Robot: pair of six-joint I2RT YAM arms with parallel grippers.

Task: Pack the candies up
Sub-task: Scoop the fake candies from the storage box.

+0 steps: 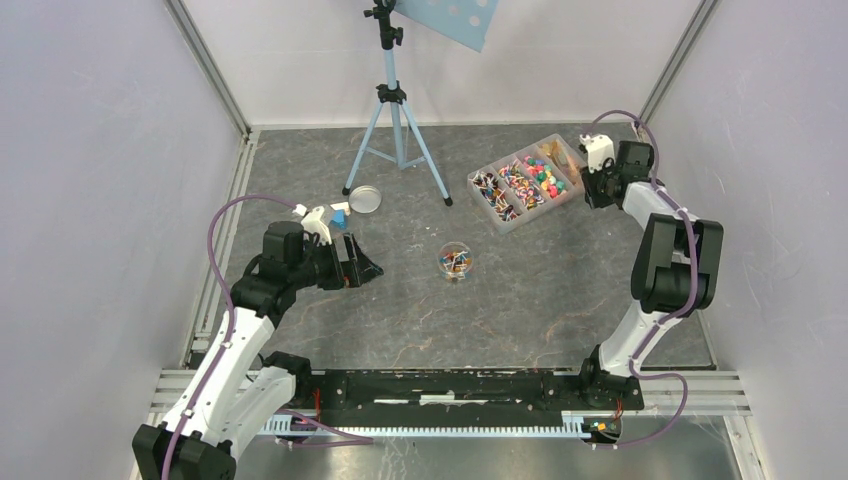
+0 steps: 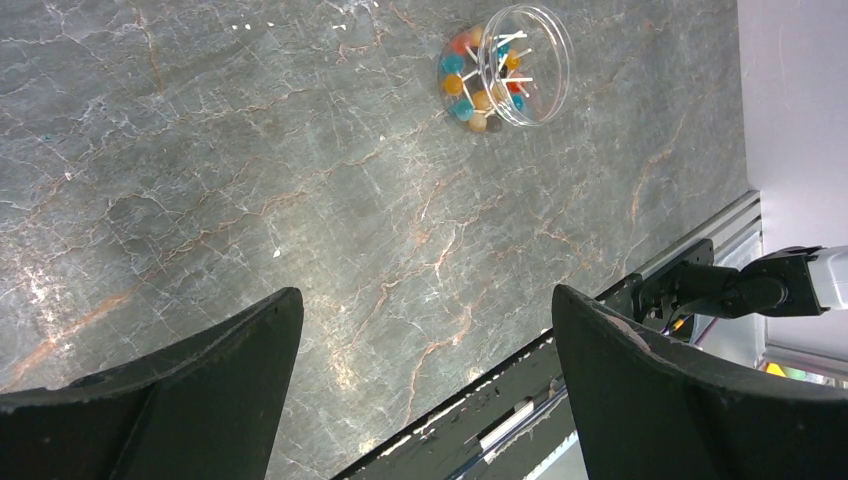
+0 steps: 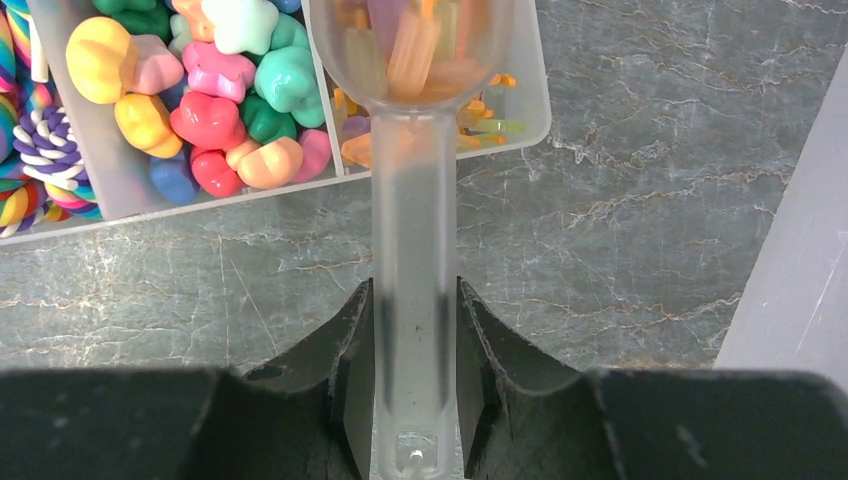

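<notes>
The left arm (image 1: 235, 350) and right arm (image 1: 630, 340) pair white link shells with black joint housings; a lilac cable (image 1: 214, 262) loops along each; the left end effector (image 2: 425, 305) has broad matte-black wedge fingers (image 2: 180, 400); white blocks (image 1: 597, 150) cap both wrists.

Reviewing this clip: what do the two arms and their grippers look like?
The left arm and right arm have white links, black joint housings and a purple cable looping alongside. The left gripper and right gripper have black, wedge-shaped fingers. A white camera block sits at each wrist.
</notes>
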